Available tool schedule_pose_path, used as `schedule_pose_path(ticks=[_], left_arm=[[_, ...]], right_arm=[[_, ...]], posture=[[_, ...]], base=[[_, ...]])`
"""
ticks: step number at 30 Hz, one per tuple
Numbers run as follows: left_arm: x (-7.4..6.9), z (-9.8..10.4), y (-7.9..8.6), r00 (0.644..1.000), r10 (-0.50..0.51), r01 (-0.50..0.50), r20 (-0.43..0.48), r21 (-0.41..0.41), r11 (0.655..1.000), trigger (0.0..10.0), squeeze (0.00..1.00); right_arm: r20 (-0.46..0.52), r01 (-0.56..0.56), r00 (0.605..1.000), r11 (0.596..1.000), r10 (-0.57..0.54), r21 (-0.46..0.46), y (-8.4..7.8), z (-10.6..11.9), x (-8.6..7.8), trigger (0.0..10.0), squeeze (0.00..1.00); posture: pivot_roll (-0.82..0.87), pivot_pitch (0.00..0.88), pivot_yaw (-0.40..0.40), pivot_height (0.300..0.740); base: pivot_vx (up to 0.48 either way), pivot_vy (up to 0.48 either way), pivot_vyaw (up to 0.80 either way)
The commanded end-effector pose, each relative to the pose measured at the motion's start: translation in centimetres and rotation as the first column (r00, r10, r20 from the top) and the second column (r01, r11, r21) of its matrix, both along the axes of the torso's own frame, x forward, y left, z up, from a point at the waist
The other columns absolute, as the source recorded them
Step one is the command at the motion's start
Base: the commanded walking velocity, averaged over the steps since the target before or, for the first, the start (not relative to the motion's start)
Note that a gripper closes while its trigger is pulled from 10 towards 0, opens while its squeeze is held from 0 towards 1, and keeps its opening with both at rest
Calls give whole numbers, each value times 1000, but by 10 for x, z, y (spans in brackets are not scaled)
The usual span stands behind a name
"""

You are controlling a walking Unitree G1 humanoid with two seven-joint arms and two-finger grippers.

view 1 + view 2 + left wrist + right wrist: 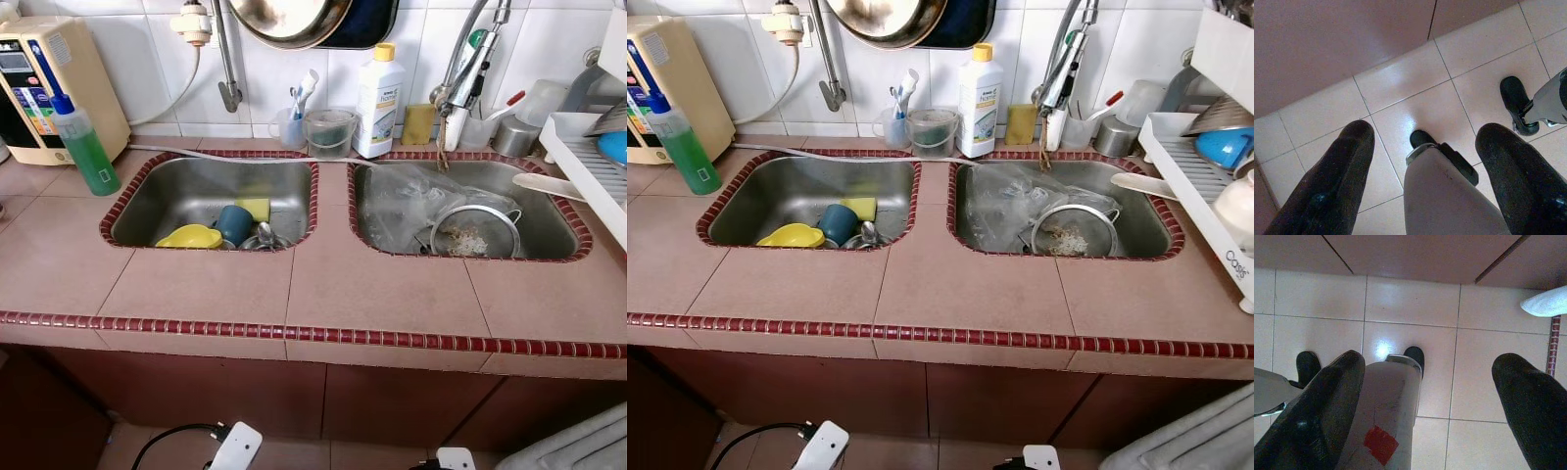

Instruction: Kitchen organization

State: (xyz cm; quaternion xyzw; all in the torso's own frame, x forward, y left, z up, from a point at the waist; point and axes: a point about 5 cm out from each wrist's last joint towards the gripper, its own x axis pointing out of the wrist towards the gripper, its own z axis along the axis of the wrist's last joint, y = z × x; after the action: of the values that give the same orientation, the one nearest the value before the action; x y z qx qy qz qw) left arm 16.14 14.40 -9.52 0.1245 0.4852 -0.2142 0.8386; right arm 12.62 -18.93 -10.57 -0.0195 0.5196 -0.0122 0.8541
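Holding dishes: twin steel sinks [157, 211]

Readable text is scarce.
- White dish rack [1200, 211], right edge of the table: grey lettering on its front lip, reads roughly "Casa"; last letters uncertain.
- White bottle with yellow cap [979, 103] behind the sinks: blue label, print too small to read.
- Beige wall appliance [44, 88], far left: panel with coloured stickers and a small display, none legible.
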Motion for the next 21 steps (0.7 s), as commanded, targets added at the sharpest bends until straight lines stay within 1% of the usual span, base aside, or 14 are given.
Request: schedule_pose_path(ticks=[1, 8, 21], left_arm=[[-2, -1, 2, 1000, 1, 0, -8, 9, 1000, 10000, 0], [-4, -2, 3, 1000, 2, -2, -16, 14, 1000, 10000, 0], [-5, -2, 7, 1000, 11, -11, -18, 26, 1000, 10000, 0]], right_arm=[[-74, -6, 997, 1000, 8, 21, 5, -6, -17, 10000, 0], [-76, -5, 997, 1000, 7, 23, 6, -6, -18, 10000, 0], [-77, 2, 997, 1000, 0, 28, 6, -7, -18, 10000, 0]], posture=[[-120, 0, 53, 740], [-116, 0, 53, 740], [-116, 0, 59, 740]], base=[[0, 0, 0], [-264, 0, 0], [-286, 0, 0]])
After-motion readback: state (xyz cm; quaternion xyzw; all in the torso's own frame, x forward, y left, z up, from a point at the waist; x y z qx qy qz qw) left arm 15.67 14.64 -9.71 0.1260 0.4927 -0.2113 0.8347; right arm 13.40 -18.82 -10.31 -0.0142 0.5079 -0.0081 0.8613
